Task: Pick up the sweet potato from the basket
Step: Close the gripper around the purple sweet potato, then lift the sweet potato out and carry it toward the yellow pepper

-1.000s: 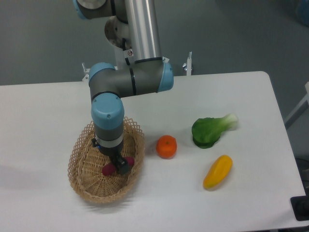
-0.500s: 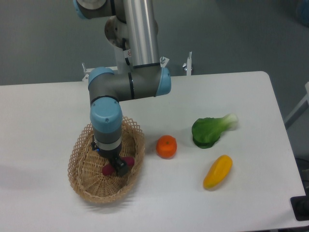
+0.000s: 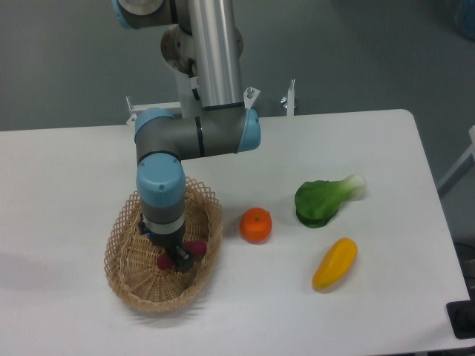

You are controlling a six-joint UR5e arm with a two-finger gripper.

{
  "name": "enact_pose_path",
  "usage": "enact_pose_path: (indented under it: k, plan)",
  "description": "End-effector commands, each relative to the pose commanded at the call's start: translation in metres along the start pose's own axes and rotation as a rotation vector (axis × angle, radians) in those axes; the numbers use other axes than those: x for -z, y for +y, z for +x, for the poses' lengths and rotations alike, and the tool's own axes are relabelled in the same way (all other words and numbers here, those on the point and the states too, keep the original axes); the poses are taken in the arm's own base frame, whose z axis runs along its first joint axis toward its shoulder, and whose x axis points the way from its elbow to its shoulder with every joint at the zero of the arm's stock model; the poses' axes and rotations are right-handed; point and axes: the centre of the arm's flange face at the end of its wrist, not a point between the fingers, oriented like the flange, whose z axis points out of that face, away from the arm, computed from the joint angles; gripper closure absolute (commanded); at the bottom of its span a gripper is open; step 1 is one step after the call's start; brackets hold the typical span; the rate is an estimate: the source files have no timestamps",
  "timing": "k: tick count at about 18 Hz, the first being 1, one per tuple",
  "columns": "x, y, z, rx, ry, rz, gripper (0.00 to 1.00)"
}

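1. A single robot arm reached down from above into the basket (image 3: 122,245), an oval tan wicker basket sitting on the white table (image 3: 74,163).
2. The end effector (image 3: 180,259) was low inside the basket, right at the sweet potato (image 3: 194,248), a small magenta-purple tuber lying on the basket's floor toward its right side.
3. The tuber showed as two purple patches, one on each side of the dark end effector, so the fingers appeared to straddle its middle.
4. Whether the fingers were apart or already pressed onto the tuber could not be told (the wrist hid them from this camera).
5. Judged progress: the reach and descent looked done; the sweet potato was still down in the basket, not yet lifted.
6. What was left, by that reading: a confirmed squeeze on the tuber, then a lift up clear of the basket's lattice rim.
7. Outside the basket, to its right: an orange (image 3: 256,225) just beside it, a green leafy vegetable (image 3: 320,200) farther off, and a yellow oblong fruit (image 3: 335,263) farther still.
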Motion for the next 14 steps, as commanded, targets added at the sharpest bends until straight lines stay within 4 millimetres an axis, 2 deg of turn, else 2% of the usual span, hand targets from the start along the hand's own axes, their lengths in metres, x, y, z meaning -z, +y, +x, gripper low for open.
enact_pose_path:
  k: [8, 11, 14]
  plan:
    - [0.01, -0.001, -0.003, -0.006, -0.022, -0.001, 0.67]
    - [0.039, -0.008, -0.013, -0.01, -0.064, 0.028, 0.67]
    - [0.075, -0.011, -0.041, 0.009, -0.128, 0.071, 0.67]
